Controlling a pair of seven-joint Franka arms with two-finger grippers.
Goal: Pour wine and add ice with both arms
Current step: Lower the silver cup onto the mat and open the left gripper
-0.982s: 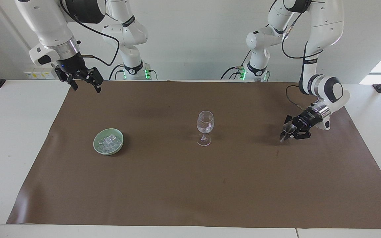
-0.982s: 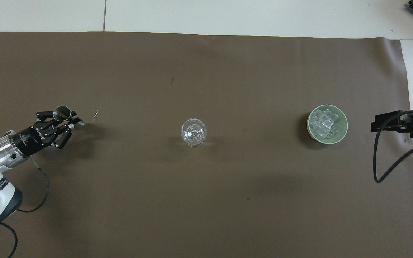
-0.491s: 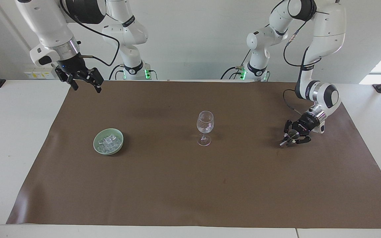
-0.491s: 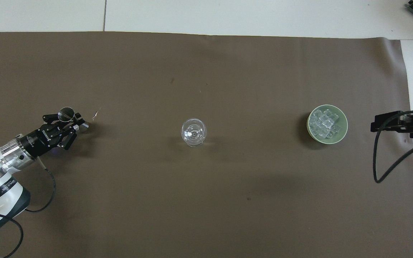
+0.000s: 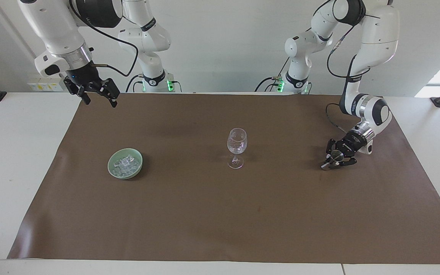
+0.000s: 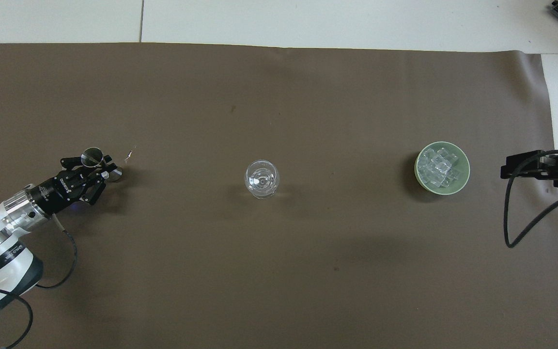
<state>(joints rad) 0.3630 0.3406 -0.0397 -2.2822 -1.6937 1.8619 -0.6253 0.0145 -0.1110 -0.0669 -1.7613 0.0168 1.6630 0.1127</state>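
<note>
Two pincers: left pincer (image 5: 333, 160) sat low on the brown mat (image 5: 220, 214) w/ a small metal cup (image 6: 91, 156), grip unclear; right pincer (image 5: 97, 93) hung wide, waiting; ice (image 5: 125, 163) in green bowl (image 5: 112, 170), 9 o'clock of wine glass (image 5: 236, 147) in facing view.

- The small clear, glassy ice cubes (image 5: 126, 163) lie heaped in a pale green round bowl (image 5: 113, 172) (toward the right arm's end of the tabletop).
- The two white jointed robot arms: left arm (image 5: 371, 46) reaches low over the brown mat; right arm (image 5: 57, 32) waits raised.
</note>
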